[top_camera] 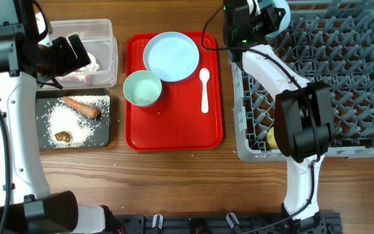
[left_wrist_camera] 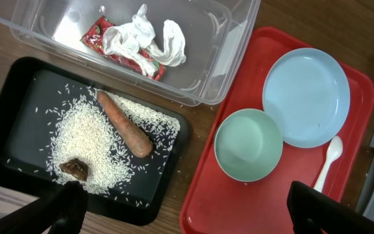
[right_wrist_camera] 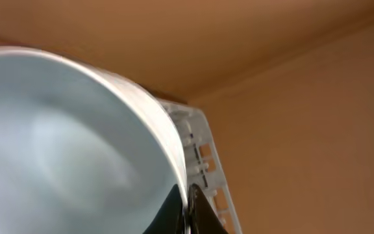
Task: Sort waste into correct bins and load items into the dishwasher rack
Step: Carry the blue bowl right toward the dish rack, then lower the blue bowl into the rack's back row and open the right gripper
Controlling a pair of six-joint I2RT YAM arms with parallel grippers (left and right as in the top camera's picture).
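My right gripper (top_camera: pixel 268 23) is shut on the rim of a pale blue bowl (top_camera: pixel 279 12) and holds it on edge over the far left corner of the grey dishwasher rack (top_camera: pixel 343 78). In the right wrist view the jaws (right_wrist_camera: pixel 187 205) pinch the bowl's wall (right_wrist_camera: pixel 63 143). My left gripper (top_camera: pixel 76 51) hovers open and empty over the clear tub (top_camera: pixel 106 29); its fingers (left_wrist_camera: pixel 190 214) frame the view below. The tub holds the red-and-white wrapper (left_wrist_camera: pixel 99 36) and white tissue (left_wrist_camera: pixel 145 36). The black bin (left_wrist_camera: pixel 18 84) holds rice (left_wrist_camera: pixel 86 140), the carrot (left_wrist_camera: pixel 125 123) and the brown lump (left_wrist_camera: pixel 75 169).
A red tray (top_camera: pixel 174 133) in the middle carries the pale blue plate (top_camera: pixel 171 56), a mint bowl (top_camera: pixel 141 88) and the white spoon (top_camera: pixel 204 88). A yellow cup (top_camera: pixel 273 138) sits in the rack's near left corner. A few rice grains lie on the table near the black bin.
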